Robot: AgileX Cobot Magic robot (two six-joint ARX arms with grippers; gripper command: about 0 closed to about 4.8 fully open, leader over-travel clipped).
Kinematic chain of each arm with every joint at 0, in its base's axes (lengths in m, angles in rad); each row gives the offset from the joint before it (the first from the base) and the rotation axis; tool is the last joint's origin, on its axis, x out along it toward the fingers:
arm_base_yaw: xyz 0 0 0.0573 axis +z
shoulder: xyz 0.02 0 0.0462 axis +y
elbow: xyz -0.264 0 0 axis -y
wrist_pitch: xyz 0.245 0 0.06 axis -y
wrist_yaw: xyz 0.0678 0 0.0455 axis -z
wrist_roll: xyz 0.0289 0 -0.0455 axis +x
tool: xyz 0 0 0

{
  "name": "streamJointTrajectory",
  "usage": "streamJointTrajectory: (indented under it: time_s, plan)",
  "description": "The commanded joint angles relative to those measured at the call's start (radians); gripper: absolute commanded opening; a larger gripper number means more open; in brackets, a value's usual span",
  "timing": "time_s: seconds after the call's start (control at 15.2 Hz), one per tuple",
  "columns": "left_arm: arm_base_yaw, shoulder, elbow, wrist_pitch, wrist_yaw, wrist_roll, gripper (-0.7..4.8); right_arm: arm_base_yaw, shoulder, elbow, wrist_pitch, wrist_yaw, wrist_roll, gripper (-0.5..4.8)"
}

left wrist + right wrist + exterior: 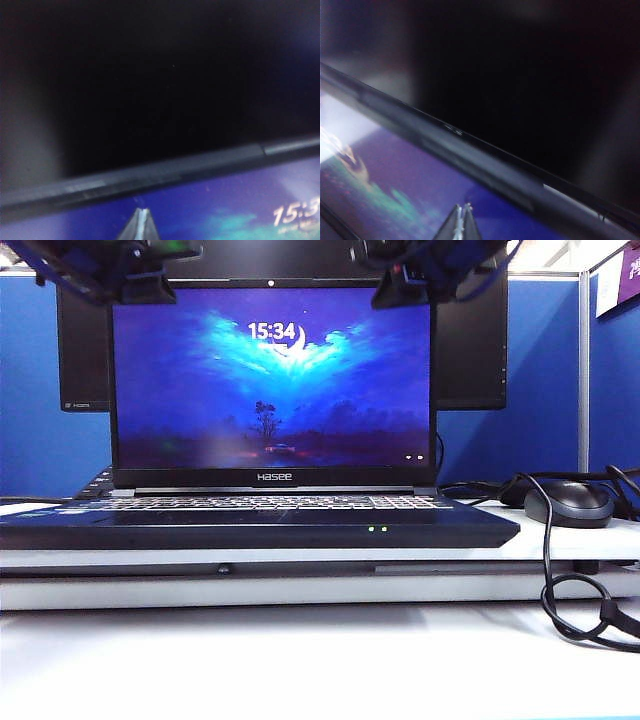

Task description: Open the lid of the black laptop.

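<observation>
Lid (272, 380) stands upright. Left gripper (143, 285) and right gripper (400, 288) at upper corners pushing it further back; both jaws pinched together, holding nothing.

Behind my station I note blue partition panels (30, 390), a white desk surface (300, 660), and a dark monitor (470, 340).

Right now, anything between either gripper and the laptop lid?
Nothing visible. The left gripper and right gripper, both shut, sit at the top edge of the lid, already upright, the monitor behind it.
</observation>
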Motion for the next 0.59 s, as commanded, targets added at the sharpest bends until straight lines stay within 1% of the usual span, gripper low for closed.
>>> streamJointTrajectory:
  time_s: [0.07,0.33,0.59]
  plan:
    - [0.002,0.037,0.03,0.017,0.0,0.004,-0.04,-0.02,0.013,0.01,0.033,0.021,-0.004,-0.01]
    - [0.002,0.098,0.108,-0.001,0.003,0.005,-0.04,-0.049,0.015,0.01,0.045,0.006,-0.004,-0.01]
    - [0.002,0.105,0.133,-0.028,0.003,0.004,-0.04,-0.066,0.015,0.01,0.045,-0.018,-0.004,-0.01]
